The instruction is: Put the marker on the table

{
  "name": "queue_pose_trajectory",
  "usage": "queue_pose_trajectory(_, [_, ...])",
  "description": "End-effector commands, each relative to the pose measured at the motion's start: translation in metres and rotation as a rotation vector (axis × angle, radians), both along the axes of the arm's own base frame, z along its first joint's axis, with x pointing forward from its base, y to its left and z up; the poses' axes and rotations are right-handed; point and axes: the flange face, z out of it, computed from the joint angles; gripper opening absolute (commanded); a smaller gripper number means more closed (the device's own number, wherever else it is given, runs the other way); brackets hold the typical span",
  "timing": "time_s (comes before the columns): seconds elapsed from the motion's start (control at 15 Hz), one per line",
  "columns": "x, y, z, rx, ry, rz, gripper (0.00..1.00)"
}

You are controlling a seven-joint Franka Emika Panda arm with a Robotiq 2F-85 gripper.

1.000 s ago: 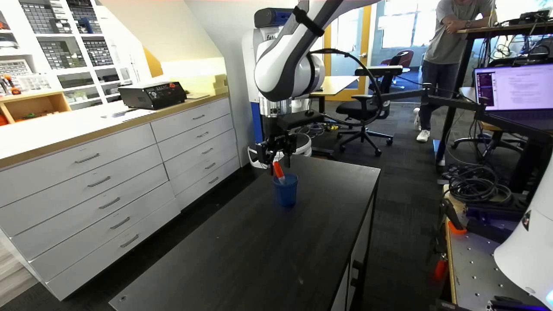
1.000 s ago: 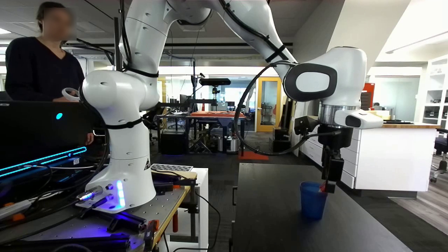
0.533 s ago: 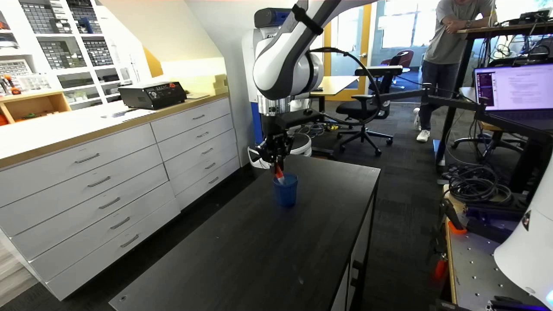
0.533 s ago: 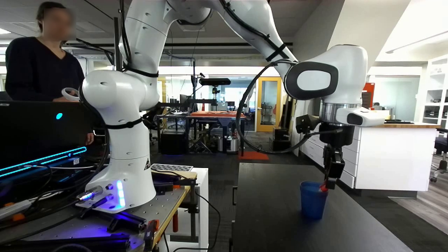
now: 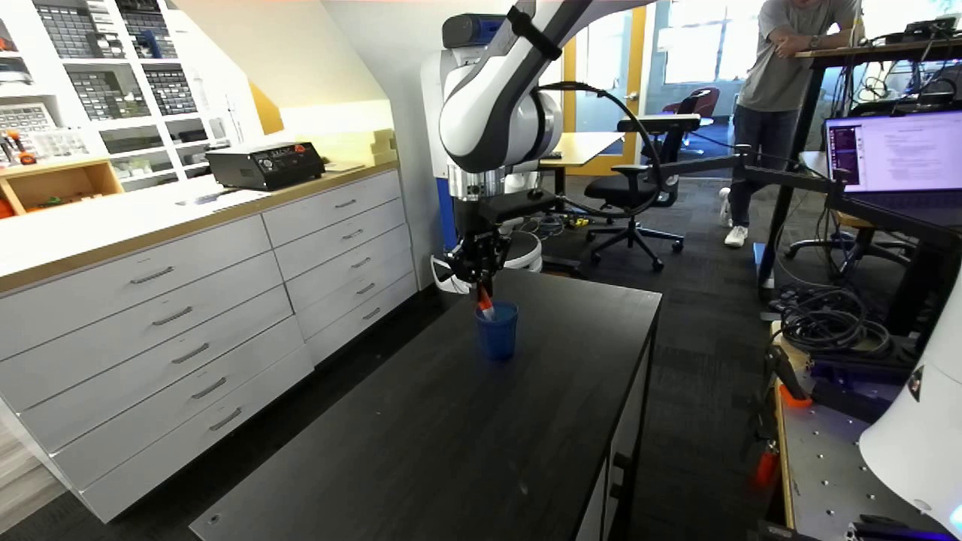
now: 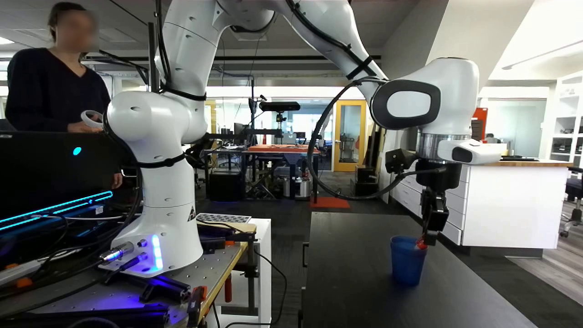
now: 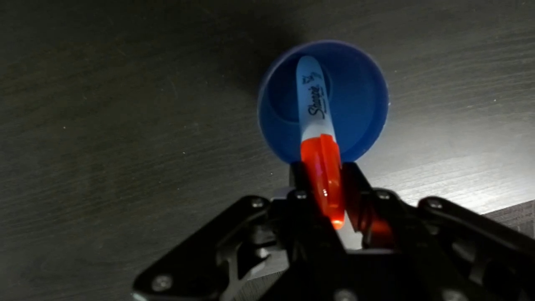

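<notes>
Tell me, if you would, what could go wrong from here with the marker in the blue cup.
The pincer appears closed on the marker by its orange cap, so the cap might pull off and leave the white barrel behind. The marker leans out of the blue cup, so a sideways pull before the white barrel clears it could tip the cup or drag it across the table.
</notes>
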Motion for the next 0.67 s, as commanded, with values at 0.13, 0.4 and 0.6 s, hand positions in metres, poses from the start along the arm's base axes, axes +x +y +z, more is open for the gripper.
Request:
queue_pose_trajectory(0.13, [0.002, -0.001, 0.016, 0.014, 0.023, 0.005, 0.07])
queue_pose_trajectory(0.4, [0.006, 0.000, 0.027, 0.014, 0.019, 0.010, 0.07])
queue_pose_trajectory(0.6, [0.009, 0.001, 0.034, 0.011, 0.012, 0.015, 0.07])
